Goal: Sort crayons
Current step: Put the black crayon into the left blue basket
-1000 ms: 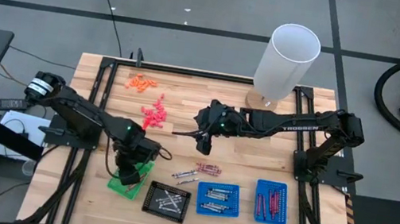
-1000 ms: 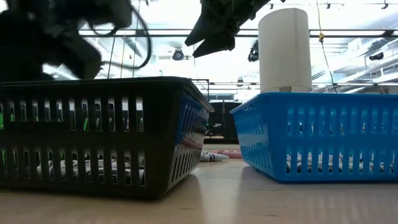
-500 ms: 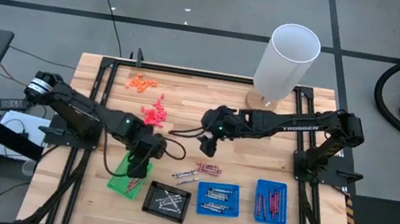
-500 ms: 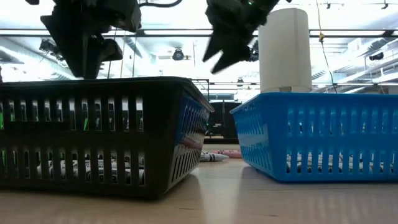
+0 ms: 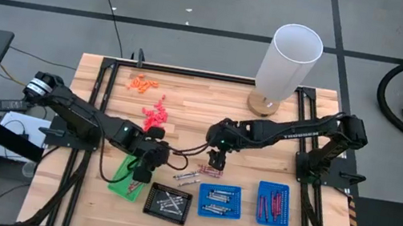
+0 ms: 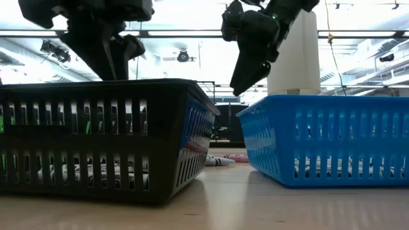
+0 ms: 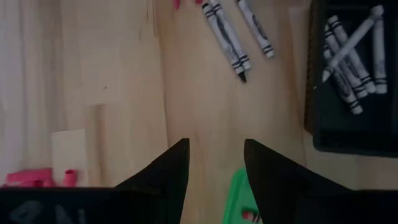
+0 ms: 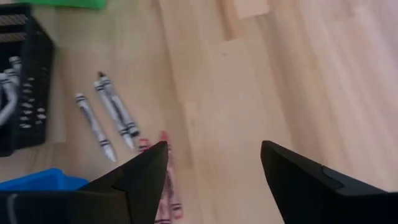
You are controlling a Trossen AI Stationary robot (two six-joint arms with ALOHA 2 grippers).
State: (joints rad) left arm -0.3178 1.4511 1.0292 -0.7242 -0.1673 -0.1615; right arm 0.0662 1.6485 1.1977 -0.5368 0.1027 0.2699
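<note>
On the wooden table (image 5: 187, 99), a few loose crayons (image 5: 200, 173) lie on bare wood between the two arms: three grey-white ones, two of them side by side, and a small cluster of dark red ones just beyond them. Sorted crayons fill three small trays along the near edge: grey-white ones in the black tray (image 5: 168, 203), more in the first blue tray (image 5: 218, 200), dark red ones in the second blue tray (image 5: 273, 203). The left gripper (image 5: 145, 171) hangs over the green tray (image 5: 122, 182), just beside the black tray, its fingers (image 7: 166, 174) apart and empty. The right gripper (image 5: 216, 161) hovers over the loose dark red crayons, its fingers (image 8: 143, 177) spread wide with nothing between them. Further back lie bright pink bits (image 5: 157, 114) and orange bits (image 5: 142, 82), well apart from the crayons. A tall white cylinder (image 5: 288, 62) stands on a round wooden base at the far edge, near the right arm. In the low view the walls of the black tray and the first blue tray block most of the table, leaving only a glimpse of loose crayons through the gap between them.
</note>
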